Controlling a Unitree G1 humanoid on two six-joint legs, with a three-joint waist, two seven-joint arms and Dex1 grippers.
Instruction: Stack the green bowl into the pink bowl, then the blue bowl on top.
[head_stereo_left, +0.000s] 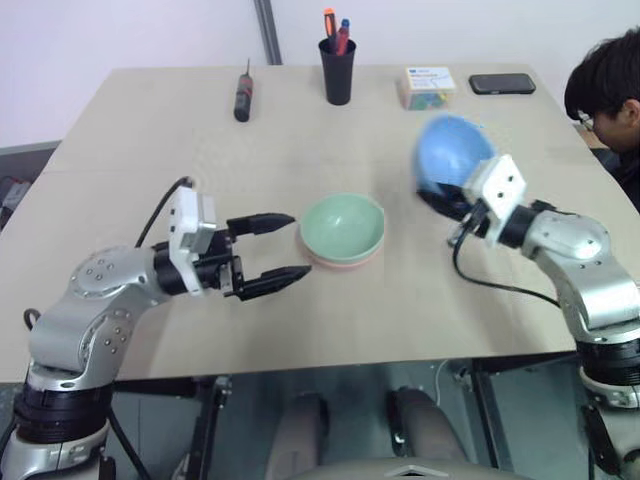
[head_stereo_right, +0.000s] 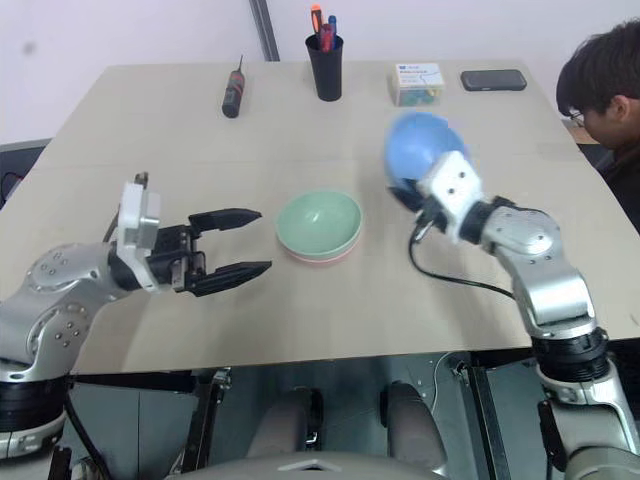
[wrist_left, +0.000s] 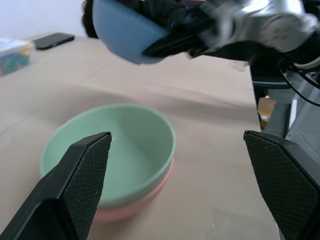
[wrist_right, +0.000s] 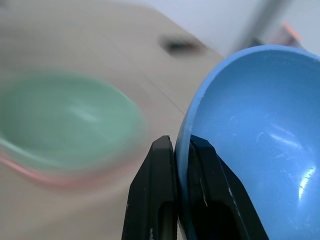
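The green bowl (head_stereo_left: 343, 226) sits nested inside the pink bowl (head_stereo_left: 345, 262) at the table's middle; only the pink rim shows beneath it. My right gripper (head_stereo_left: 447, 205) is shut on the rim of the blue bowl (head_stereo_left: 452, 152), which hangs tilted in the air to the right of the stack. The right wrist view shows both fingers (wrist_right: 160, 195) pinching the blue bowl's (wrist_right: 260, 135) wall. My left gripper (head_stereo_left: 282, 247) stands open just left of the stacked bowls, holding nothing.
Along the table's far side lie a screwdriver (head_stereo_left: 243, 96), a black pen cup (head_stereo_left: 337, 68), a small box (head_stereo_left: 430, 86) and a phone (head_stereo_left: 502, 84). A person (head_stereo_left: 612, 95) sits at the right edge. A cable (head_stereo_left: 500, 285) trails under my right arm.
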